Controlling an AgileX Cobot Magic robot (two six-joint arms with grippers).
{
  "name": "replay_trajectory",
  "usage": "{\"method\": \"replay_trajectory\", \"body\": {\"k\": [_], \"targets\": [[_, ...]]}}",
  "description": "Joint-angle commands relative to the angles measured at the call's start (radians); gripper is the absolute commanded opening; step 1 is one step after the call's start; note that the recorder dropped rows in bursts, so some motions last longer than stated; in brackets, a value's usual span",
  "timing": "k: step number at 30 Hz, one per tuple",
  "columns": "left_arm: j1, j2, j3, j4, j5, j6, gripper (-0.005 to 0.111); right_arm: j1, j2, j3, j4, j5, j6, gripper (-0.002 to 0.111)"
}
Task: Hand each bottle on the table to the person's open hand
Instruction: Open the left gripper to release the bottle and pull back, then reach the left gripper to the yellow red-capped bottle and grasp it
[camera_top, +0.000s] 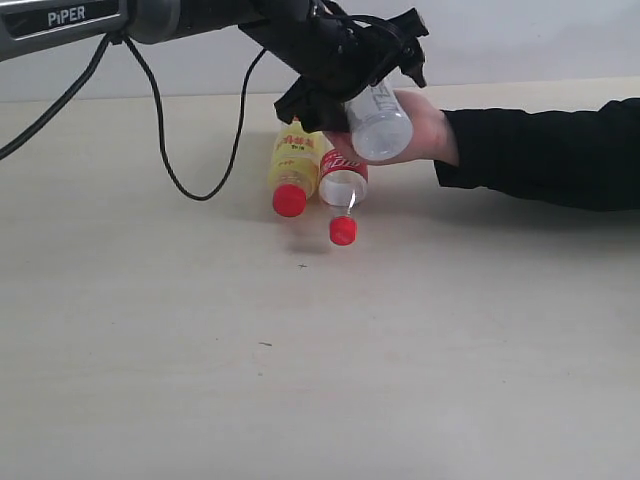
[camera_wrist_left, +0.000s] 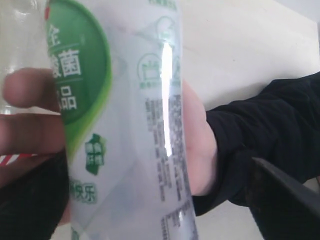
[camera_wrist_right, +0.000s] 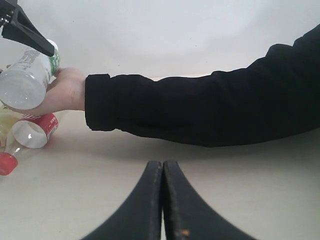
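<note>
Black left claw (camera_top: 355, 88) open at clear bottle (camera_top: 381, 126) in open hand (camera_top: 432, 132), right claw (camera_wrist_right: 162, 197) closed, empty

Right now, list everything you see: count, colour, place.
yellow bottle: one, yellow with red cap, lying on the table beside the red-label bottle
red-label bottle: one, clear with red label and cap, lying on the table
green-label bottle: one, clear with green-white label, held on the person's palm
cable: one, black, looping down onto the table at the back
table: one, pale beige, under everything
person's hand: one, bare, black sleeve, under the green-label bottle
left tool: one, black, open at the green-label bottle
right tool: one, black, shut, empty, high over the table
</note>
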Motion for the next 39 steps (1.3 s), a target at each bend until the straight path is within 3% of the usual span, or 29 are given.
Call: {"method": "replay_trajectory", "body": {"k": [1,10,14,19,22,27,36,39], "targets": [[0.001,-0.032,-0.008,-0.012,0.020,0.046,0.090,-0.004,0.002,0.004,-0.006,-0.010,-0.001,0.000],[0.001,-0.093,-0.008,0.126,0.261,0.068,0.090,-0.004,0.002,0.004,-0.006,-0.010,-0.001,0.000],[-0.001,-0.111,-0.008,0.152,0.386,0.117,0.084,-0.004,0.002,0.004,-0.006,-0.010,-0.001,0.000],[-0.021,-0.136,-0.008,0.182,0.515,0.169,0.064,-0.004,0.002,0.004,-0.006,-0.010,-0.001,0.000],[-0.052,-0.154,-0.008,0.229,0.567,0.169,0.041,-0.004,0.002,0.004,-0.006,-0.010,-0.001,0.000],[-0.143,-0.179,-0.008,0.361,0.576,0.169,0.000,-0.004,0.002,0.004,-0.006,-0.010,-0.001,0.000],[-0.425,-0.292,0.001,0.555,0.576,0.166,0.000,-0.004,0.002,0.004,-0.006,-0.010,-0.001,0.000],[-0.484,-0.353,0.063,0.609,0.576,0.166,0.000,-0.004,0.002,0.004,-0.006,-0.010,-0.001,0.000]]}}
